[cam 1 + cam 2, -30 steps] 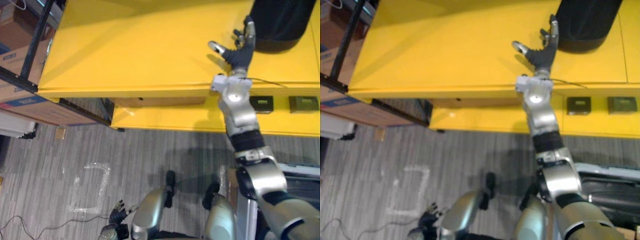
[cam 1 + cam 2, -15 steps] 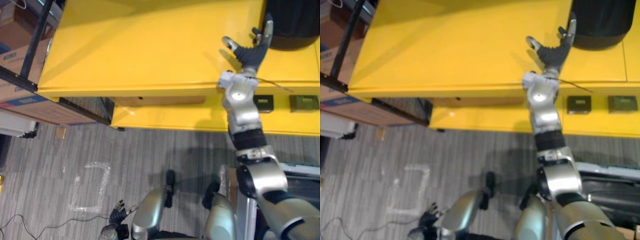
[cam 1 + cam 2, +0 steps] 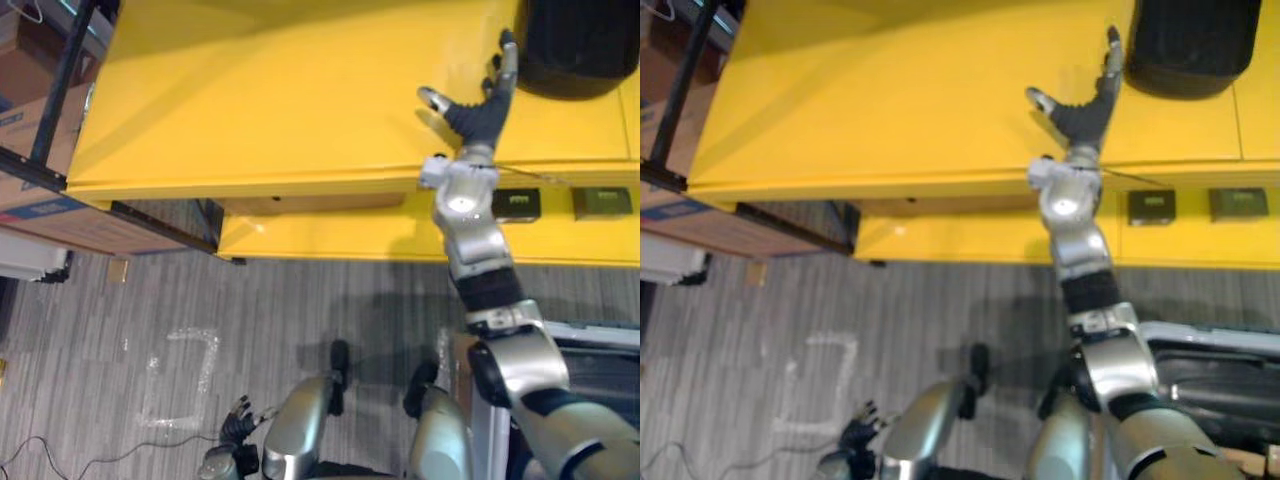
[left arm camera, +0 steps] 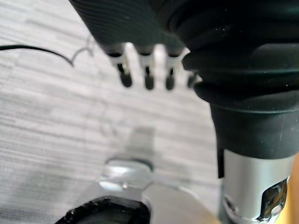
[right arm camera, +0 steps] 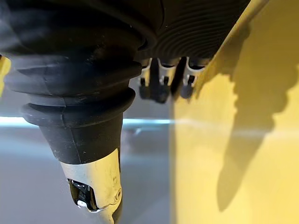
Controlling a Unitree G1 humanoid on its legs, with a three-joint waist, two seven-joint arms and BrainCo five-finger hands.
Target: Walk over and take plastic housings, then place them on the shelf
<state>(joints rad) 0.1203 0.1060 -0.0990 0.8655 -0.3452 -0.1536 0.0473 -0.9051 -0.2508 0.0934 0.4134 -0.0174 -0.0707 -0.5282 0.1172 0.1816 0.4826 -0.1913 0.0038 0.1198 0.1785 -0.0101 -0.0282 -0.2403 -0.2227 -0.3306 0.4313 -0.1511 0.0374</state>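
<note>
The right hand (image 3: 478, 115) is wide open over the yellow table (image 3: 270, 100), fingers straight, holding nothing. The left hand (image 3: 236, 428) hangs low, fingers loose and empty. There is one big yellow table, one black housing (image 3: 575, 45) and two small dark boxes (image 3: 520, 204) below the table edge. The right hand has slid back from the black housing, which sits on the table just right of its fingertips, not touching

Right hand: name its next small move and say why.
Probably draw back a little farther from the black housing, still open. The right hand is open over the yellow table, fingers straight, thumb apart, fingertips beside the housing's edge, holding nothing.
</note>
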